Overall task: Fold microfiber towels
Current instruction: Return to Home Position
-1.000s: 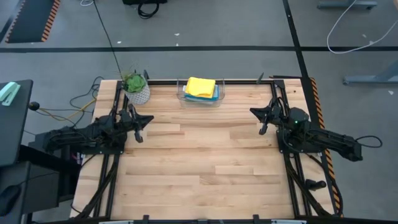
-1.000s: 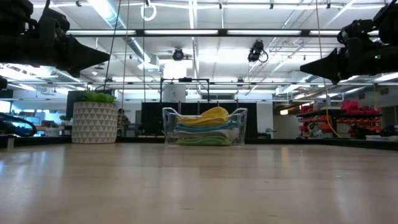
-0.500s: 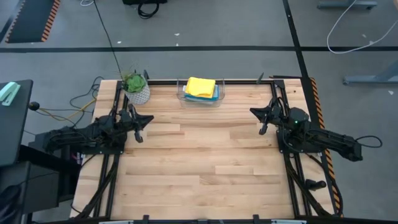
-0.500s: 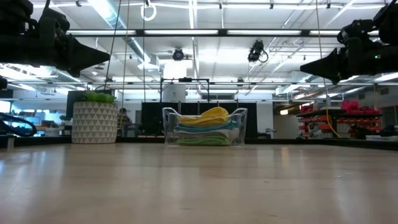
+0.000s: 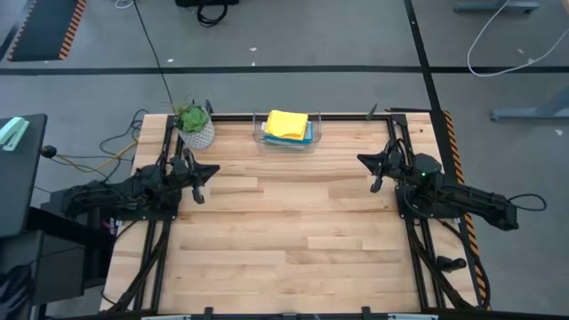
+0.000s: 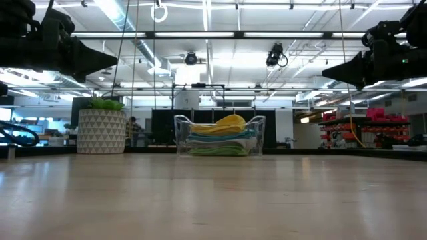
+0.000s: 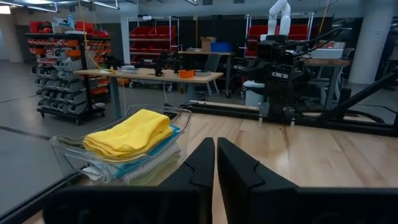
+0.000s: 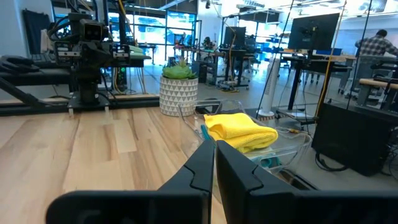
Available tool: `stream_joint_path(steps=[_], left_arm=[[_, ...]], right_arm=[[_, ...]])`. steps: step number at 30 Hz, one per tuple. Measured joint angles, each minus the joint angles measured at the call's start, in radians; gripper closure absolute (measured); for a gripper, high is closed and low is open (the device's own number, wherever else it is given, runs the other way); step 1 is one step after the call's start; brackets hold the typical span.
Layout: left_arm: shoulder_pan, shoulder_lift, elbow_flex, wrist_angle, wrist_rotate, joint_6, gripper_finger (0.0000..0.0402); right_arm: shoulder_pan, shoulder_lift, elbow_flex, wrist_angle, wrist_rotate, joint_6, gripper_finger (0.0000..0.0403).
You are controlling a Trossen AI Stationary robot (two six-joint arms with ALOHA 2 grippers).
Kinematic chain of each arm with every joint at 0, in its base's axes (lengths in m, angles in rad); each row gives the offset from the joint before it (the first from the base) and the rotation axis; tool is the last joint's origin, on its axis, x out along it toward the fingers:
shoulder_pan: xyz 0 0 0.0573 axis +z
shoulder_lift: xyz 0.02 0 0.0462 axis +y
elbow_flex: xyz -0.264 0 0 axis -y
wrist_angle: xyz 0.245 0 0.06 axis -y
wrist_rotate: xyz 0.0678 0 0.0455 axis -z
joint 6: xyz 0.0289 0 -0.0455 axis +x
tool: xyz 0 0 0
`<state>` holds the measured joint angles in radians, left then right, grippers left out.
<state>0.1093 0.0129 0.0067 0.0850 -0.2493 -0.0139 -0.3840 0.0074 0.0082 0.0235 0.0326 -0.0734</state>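
Note:
The microfiber towels lie folded in a stack inside a clear plastic bin [image 5: 286, 140] at the table's far edge. The yellow towel [image 5: 287, 123] is on top, with a light blue towel [image 6: 223, 136] and a green towel [image 6: 220, 151] under it. My left gripper [image 5: 216, 169] is shut and points level over the table's left side, well short of the bin. My right gripper [image 5: 360, 159] is shut and points level over the right side, also clear of the bin. Both wrist views show the yellow towel [image 7: 130, 134] [image 8: 239, 130] ahead of shut fingers.
A green plant in a white patterned pot [image 5: 195, 126] stands at the far left corner, beside the bin. Bare wooden tabletop [image 5: 284, 231] spreads between the arms and toward the near edge. A person's back shows far off in the room [image 8: 375, 45].

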Motion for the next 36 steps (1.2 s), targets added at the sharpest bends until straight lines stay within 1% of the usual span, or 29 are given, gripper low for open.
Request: stream_joint_path(steps=[7,19,30,36], left_arm=[[0.0,0.0,0.0,0.0,0.0,0.0,0.0366],[0.0,0.0,0.0,0.0,0.0,0.0,0.0381],[0.0,0.0,0.0,0.0,0.0,0.0,0.0365],[0.0,0.0,0.0,0.0,0.0,0.0,0.0372]], right_arm=[[0.0,0.0,0.0,0.0,0.0,0.0,0.0376],[0.0,0.0,0.0,0.0,0.0,0.0,0.0376],[0.0,0.0,0.0,0.0,0.0,0.0,0.0376],[0.0,0.0,0.0,0.0,0.0,0.0,0.0376]])
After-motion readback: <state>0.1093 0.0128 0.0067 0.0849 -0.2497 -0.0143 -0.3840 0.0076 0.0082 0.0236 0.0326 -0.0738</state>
